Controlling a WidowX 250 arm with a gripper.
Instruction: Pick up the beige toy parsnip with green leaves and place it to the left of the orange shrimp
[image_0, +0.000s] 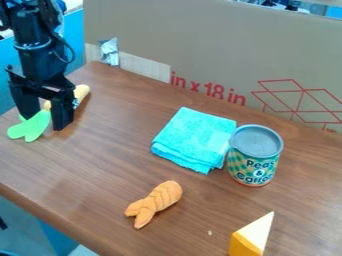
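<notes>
We see wood-grain table (100, 170), cardboard panel (200, 45) with red print behind, 11 to 2 o'clock. Silver patch (109, 52) at 11, blue panel (6, 75) at 10.

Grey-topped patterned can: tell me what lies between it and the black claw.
A folded turquoise cloth, then bare brown wooden tabletop, as the camera view shows.

Five loose things, each a single one of its kind, are on one table (127, 150): one green-leaved toy (31, 128) at nine o'clock, one folded cloth (192, 137) centrally, one can (254, 156) at four, one wedge (250, 237) at five, one orange toy (157, 200) at six.
</notes>
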